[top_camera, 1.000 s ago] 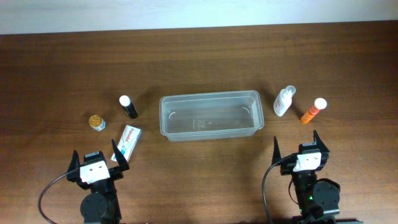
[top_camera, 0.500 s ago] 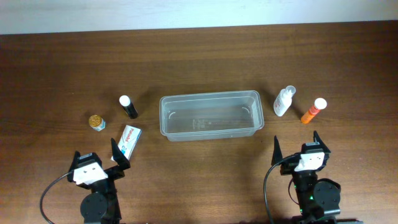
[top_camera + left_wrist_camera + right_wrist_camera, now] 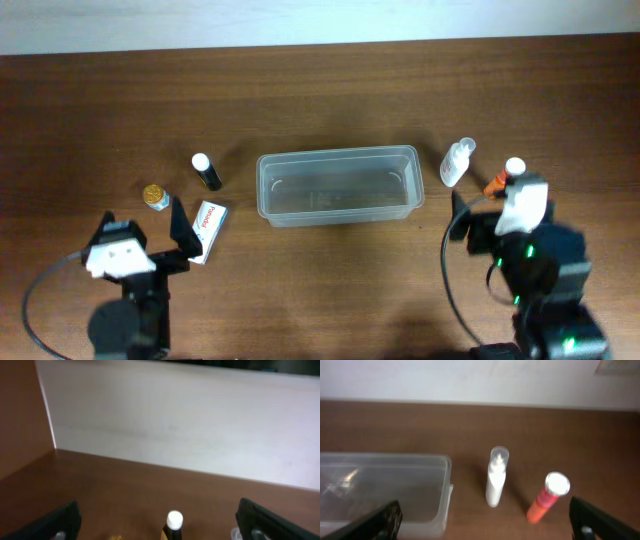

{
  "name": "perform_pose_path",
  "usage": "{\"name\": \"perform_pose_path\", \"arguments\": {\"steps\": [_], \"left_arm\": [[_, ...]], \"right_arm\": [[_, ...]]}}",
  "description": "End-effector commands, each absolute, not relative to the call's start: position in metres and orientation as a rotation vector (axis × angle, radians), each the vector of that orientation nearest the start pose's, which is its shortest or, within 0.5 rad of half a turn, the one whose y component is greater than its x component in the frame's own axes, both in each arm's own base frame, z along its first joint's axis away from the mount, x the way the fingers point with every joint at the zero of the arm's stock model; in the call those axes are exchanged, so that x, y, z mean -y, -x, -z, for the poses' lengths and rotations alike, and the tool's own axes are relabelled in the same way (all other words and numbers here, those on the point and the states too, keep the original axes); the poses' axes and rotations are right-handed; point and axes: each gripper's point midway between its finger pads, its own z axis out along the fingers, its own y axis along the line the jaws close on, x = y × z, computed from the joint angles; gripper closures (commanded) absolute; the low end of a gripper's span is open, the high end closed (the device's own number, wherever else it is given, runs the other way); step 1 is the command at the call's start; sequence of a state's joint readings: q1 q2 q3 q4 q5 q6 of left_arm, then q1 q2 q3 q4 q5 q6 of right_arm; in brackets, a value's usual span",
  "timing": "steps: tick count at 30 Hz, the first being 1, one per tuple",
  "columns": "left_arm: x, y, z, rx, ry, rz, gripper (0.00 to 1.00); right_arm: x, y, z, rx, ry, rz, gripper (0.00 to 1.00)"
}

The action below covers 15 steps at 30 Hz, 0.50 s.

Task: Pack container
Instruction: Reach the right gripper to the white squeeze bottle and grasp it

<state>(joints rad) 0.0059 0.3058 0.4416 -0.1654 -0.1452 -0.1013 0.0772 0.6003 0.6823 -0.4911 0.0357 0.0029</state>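
Left gripper (image 3: pixel 142 228): jaws apart, empty, near-left of the container (image 3: pixel 266 190), probably poised to pick on that side.
Right gripper (image 3: pixel 487 524): jaws apart, empty, near-right of the container, facing two items.
White box (image 3: pixel 207 227): off the container's near-left corner, beside a left finger.
Jar (image 3: pixel 154 195): farther left; black bottle (image 3: pixel 207 172): behind the box.
Spray bottle (image 3: pixel 496 477), orange tube (image 3: pixel 547 497): right of the container.
Container: empty, open-topped, nothing blocking it.
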Motion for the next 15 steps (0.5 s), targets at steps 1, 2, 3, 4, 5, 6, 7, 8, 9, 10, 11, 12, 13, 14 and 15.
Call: {"name": "perform_pose_path", "arguments": {"steps": [1,2,3,4,5,6,7,8,9,10,11,12,13,14,15], "left_arm": [[-0.019,-0.262,-0.286,-1.729,0.119,-0.057,0.01],[-0.019,-0.267,-0.284,-1.783,0.118,-0.06,0.01],[-0.019,-0.271,-0.282,-1.829,0.118,-0.063,0.01],[-0.019,-0.276,-0.28,-1.874,0.117,-0.066,0.01],[-0.019,-0.28,-0.277,-1.923,0.117,-0.068,0.0],[-0.018,-0.284,-0.275,-1.971,0.116,-0.071,0.01],[-0.018,-0.288,-0.272,-2.02,0.113,-0.07,0.01],[-0.018,-0.291,-0.269,-2.069,0.112,-0.073,0.01],[-0.017,-0.294,-0.266,-2.121,0.11,-0.073,0.01],[-0.017,-0.297,-0.263,-2.174,0.109,-0.076,0.01],[-0.017,-0.299,-0.258,-2.237,0.109,-0.081,0.01],[-0.017,-0.301,-0.255,-2.282,0.108,-0.083,0.01],[-0.017,-0.303,-0.25,-2.343,0.107,-0.088,0.01],[-0.017,-0.305,-0.246,-2.394,0.106,-0.09,0.01],[-0.017,-0.306,-0.24,-2.446,0.103,-0.091,0.01]], "right_arm": [[-0.02,-0.285,-0.282,-2.036,0.054,-0.046,0.02],[-0.021,-0.29,-0.288,-2.076,0.059,-0.051,0.02],[-0.022,-0.295,-0.291,-2.109,0.062,-0.052,0.02],[-0.023,-0.3,-0.295,-2.152,0.063,-0.05,0.02],[-0.023,-0.306,-0.297,-2.197,0.065,-0.049,0.02],[-0.023,-0.312,-0.297,-2.237,0.066,-0.047,0.02],[-0.024,-0.318,-0.297,-2.284,0.068,-0.045,0.02],[-0.024,-0.325,-0.296,-2.331,0.069,-0.043,0.02],[-0.025,-0.331,-0.293,-2.383,0.071,-0.042,0.02],[-0.026,-0.336,-0.29,-2.425,0.074,-0.043,0.02],[-0.027,-0.342,-0.287,-2.472,0.078,-0.047,0.02],[-0.03,-0.348,-0.283,-2.515,0.085,-0.063,0.02],[-0.033,-0.353,-0.279,-2.548,0.091,-0.078,0.02],[-0.034,-0.358,-0.273,-2.587,0.094,-0.084,0.02],[-0.034,-0.364,-0.267,-2.618,0.095,-0.081,0.02]]}}
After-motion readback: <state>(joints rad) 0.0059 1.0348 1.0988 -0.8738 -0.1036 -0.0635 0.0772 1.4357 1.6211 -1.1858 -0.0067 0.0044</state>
